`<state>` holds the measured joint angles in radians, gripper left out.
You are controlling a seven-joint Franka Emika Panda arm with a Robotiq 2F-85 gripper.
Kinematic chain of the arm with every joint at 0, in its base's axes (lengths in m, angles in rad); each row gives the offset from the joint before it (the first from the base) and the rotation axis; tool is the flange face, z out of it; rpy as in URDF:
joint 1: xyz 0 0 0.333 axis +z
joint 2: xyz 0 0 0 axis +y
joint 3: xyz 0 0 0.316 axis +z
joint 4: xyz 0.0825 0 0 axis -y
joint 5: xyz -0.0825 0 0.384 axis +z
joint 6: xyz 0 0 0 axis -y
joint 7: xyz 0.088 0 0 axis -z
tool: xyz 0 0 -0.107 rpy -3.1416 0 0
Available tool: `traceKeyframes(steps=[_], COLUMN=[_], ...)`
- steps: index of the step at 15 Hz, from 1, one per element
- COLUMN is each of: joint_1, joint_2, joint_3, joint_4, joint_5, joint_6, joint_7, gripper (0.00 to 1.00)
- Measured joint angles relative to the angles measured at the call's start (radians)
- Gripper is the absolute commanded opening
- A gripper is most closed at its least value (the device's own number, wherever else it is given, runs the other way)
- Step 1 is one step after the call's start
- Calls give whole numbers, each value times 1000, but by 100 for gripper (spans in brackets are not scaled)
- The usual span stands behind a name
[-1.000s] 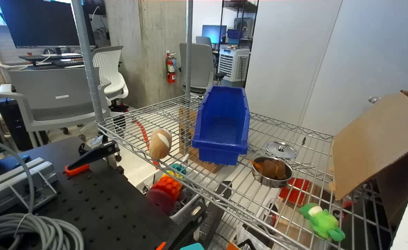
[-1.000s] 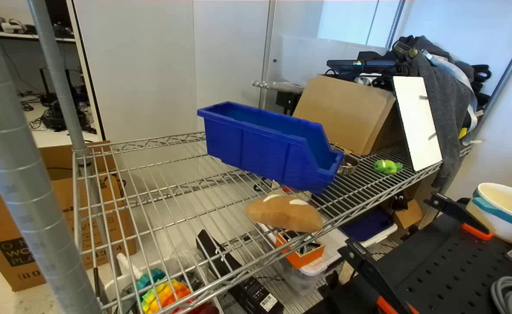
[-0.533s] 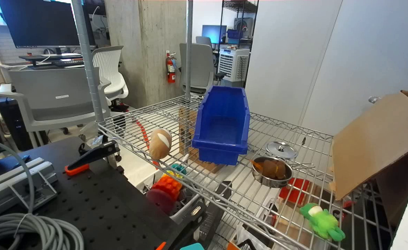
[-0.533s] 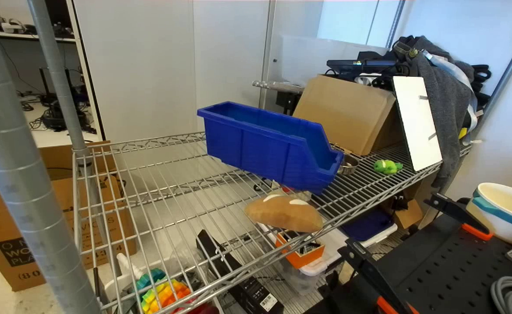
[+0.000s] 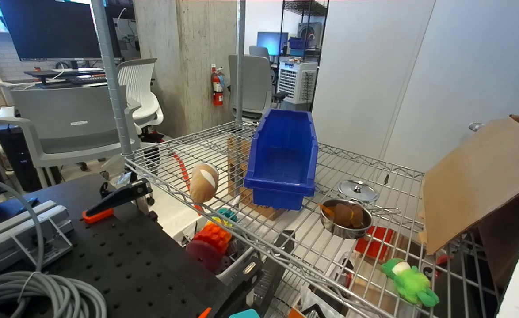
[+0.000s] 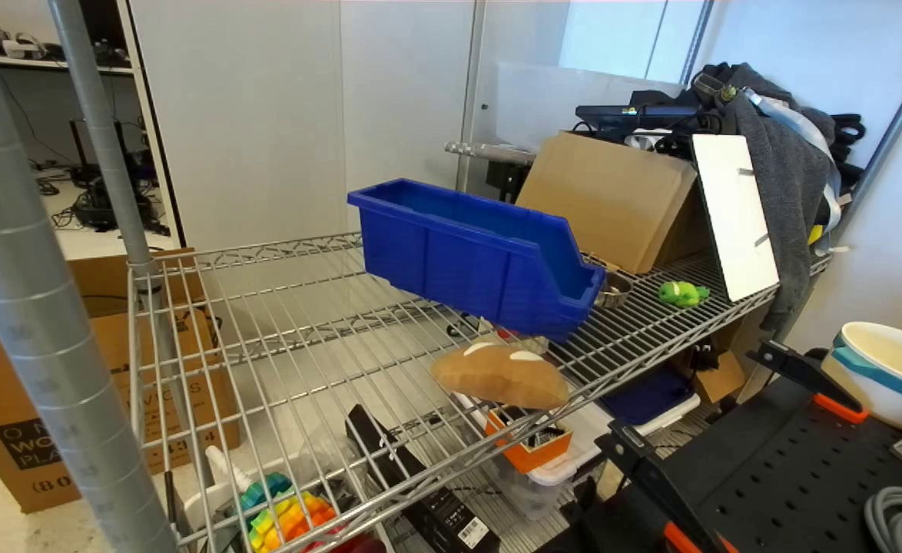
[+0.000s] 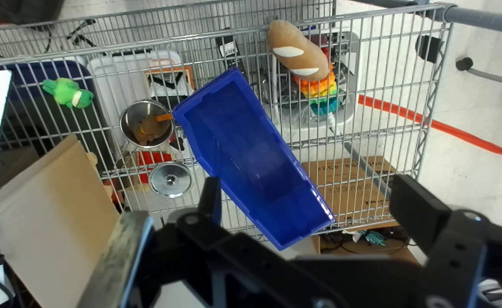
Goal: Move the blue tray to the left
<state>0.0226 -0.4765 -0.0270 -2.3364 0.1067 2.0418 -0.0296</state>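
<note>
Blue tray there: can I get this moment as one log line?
goal: move blue tray left | where: on wire shelf | gripper: open, holding nothing | nearby: metal pot, lid

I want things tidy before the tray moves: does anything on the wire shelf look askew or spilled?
I see no spill. The blue tray is askew, diagonal to the bars of the wire shelf in the wrist view. The silver lid looks out of place, beside the metal pot rather than on it.
</note>
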Motion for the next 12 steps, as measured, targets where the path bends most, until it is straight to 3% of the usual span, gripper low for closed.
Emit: traceKeyframes(steps=[6, 12], joint_1=[-3, -2], joint_2=[49, 381], joint_3=[24, 88], joint_4=[-1, 47], joint_5=[-33, -120], joint_6=[23, 258], joint_7=[52, 160], gripper=[100, 100])
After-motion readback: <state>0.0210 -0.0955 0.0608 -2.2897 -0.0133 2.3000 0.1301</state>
